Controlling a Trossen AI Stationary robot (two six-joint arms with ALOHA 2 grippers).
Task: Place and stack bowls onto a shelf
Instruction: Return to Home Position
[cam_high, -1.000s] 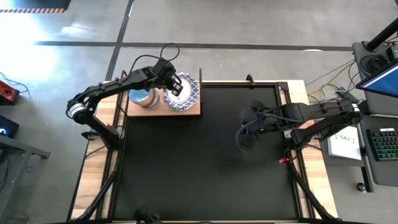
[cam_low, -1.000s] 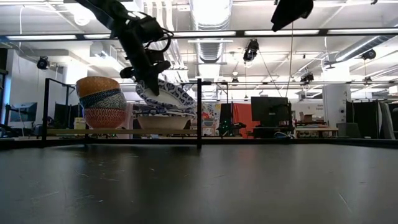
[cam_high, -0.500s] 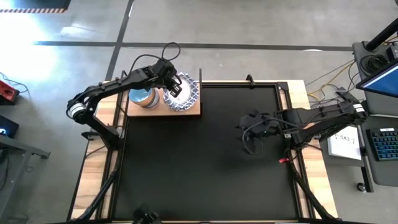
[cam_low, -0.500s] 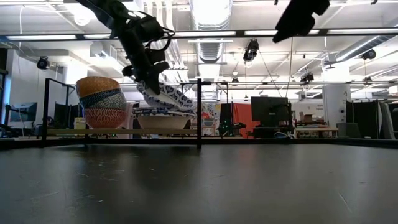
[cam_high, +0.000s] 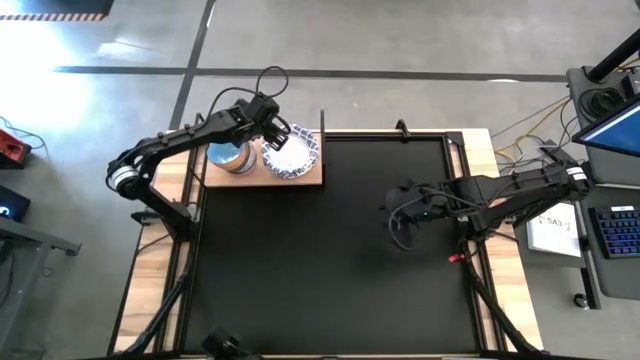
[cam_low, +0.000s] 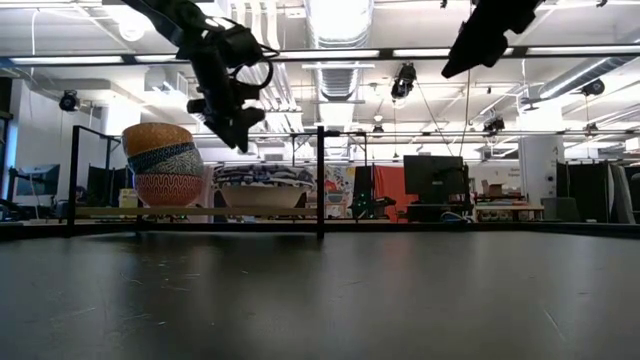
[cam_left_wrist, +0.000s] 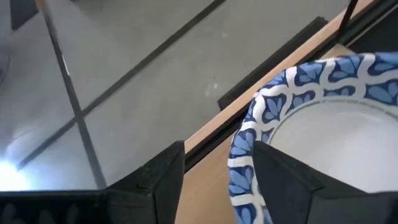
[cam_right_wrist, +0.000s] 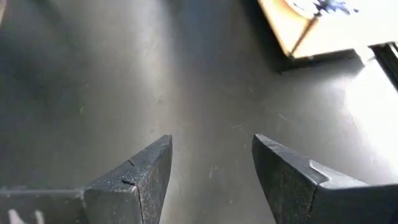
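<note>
The shelf (cam_high: 312, 178) is a light-wood board at the table's far left, with thin black posts (cam_low: 320, 180). On it, white bowls with blue patterned rims (cam_low: 263, 186) sit nested and level; the top one (cam_high: 293, 153) shows from above. Beside them, toward the table's left, stands a stack of smaller coloured bowls (cam_low: 160, 163). My left gripper (cam_low: 238, 128) hangs open just above the white stack's left rim (cam_left_wrist: 244, 155), which shows between its fingers, apart from them. My right gripper (cam_right_wrist: 211, 168) is open over the mat at the right, holding nothing.
A large black mat (cam_high: 330, 260) covers most of the table. A keyboard (cam_high: 620, 235) and a paper sheet (cam_high: 555, 228) lie off the table's right edge. The room beyond shows desks and monitors (cam_low: 435, 180).
My left gripper has opened and let go of the top white bowl, then risen a little. The bowl, tilted a second ago, has dropped level onto the white stack. My right gripper has stayed over the mat, still open.
</note>
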